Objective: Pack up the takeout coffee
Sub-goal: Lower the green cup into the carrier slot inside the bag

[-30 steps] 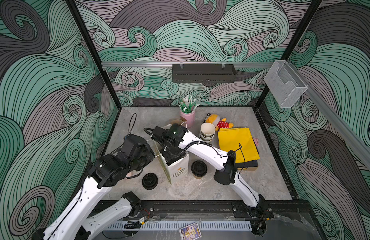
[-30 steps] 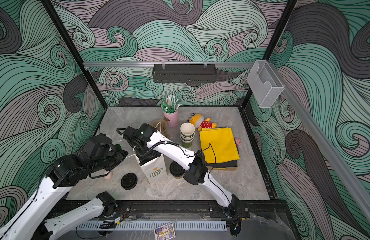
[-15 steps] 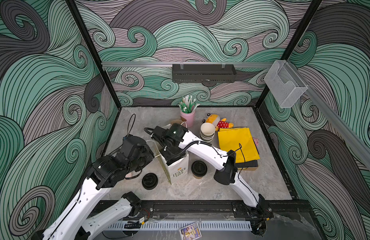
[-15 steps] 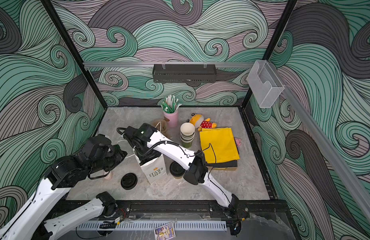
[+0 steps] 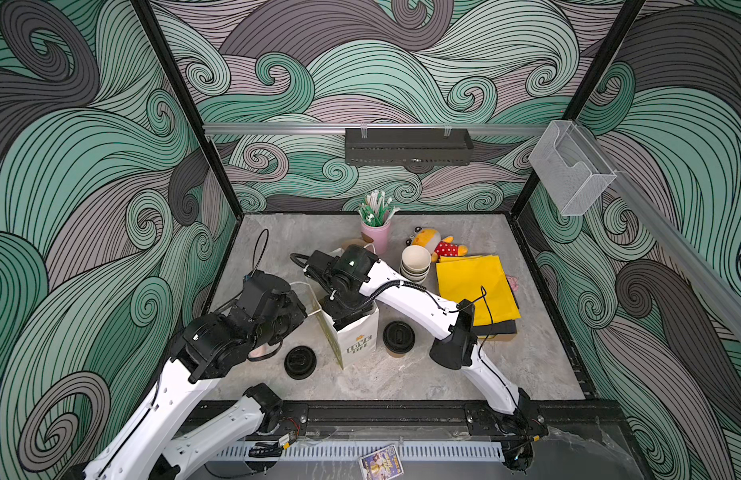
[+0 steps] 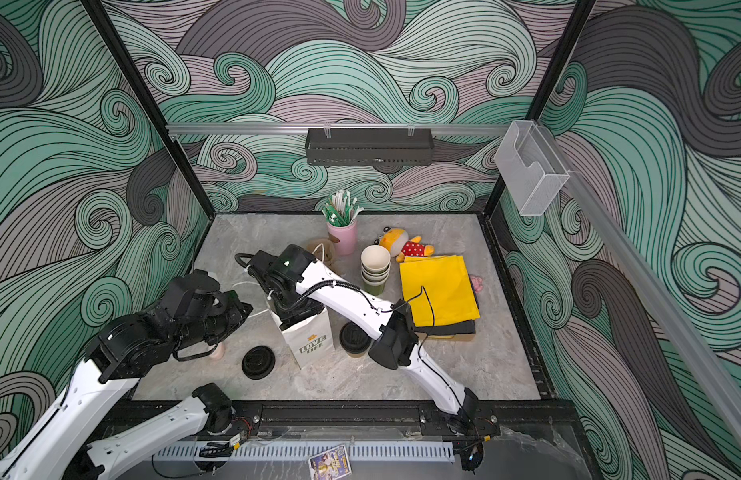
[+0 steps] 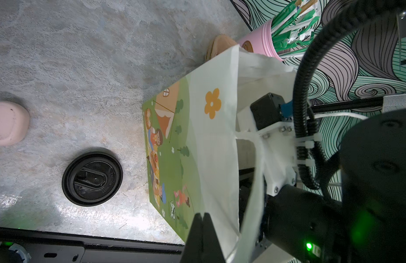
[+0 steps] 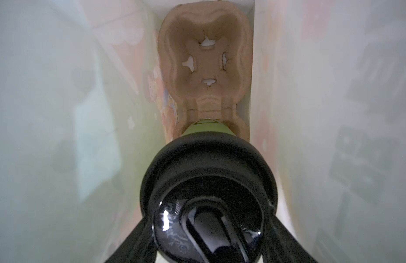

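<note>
We're roughly halfway, we'd say. The right gripper [image 8: 210,216] is down inside the paper bag [image 5: 356,343], clamped on the green cup [image 8: 205,128], which is at one slot of the cardboard carrier [image 8: 204,61] but not let go yet. The other slot is empty. The brown cup [image 5: 398,338] waits, lidded, on the tabletop [image 5: 527,353] just beside the bag. The left gripper [image 7: 203,219] is pressed together at the bag's rim, though we can't tell if it pinches paper. The bag walls are tight, and there's a loose lid [image 5: 300,361] nearby.
</note>
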Robot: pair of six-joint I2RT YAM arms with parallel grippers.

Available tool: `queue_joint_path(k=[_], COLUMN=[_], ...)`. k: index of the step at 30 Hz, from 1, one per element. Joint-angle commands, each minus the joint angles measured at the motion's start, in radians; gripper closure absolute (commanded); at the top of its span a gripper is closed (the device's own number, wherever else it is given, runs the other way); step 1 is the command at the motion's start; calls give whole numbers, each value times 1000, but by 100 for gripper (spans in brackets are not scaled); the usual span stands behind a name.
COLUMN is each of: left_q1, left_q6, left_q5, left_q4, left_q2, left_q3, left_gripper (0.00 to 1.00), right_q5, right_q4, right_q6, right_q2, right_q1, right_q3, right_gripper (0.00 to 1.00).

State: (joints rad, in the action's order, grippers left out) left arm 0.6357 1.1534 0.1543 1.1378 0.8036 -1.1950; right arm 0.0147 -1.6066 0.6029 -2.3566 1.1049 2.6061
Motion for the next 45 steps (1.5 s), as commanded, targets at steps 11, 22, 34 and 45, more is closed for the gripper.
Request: queue_joint_path(k=[11, 22, 34, 45], left_q1=[2, 3, 2, 2], left_q6=[-9, -10, -10, -9], left_q5=[34, 35, 33, 33], left_q4=[46, 47, 40, 42], left_q2=[7, 8, 8, 5], left_q3=[-28, -25, -19, -19], left_gripper=[100, 100, 100, 100], right_q5=[45, -1, -29, -22], right_q4=[-184, -186, -191, -192], right_q6=[3, 5, 28, 24], right_q2=[-4, 8, 87, 72], right_q1=[-11, -8, 9, 11], right_q3=[-35, 18, -30, -66], right_gripper=[44, 44, 44, 44])
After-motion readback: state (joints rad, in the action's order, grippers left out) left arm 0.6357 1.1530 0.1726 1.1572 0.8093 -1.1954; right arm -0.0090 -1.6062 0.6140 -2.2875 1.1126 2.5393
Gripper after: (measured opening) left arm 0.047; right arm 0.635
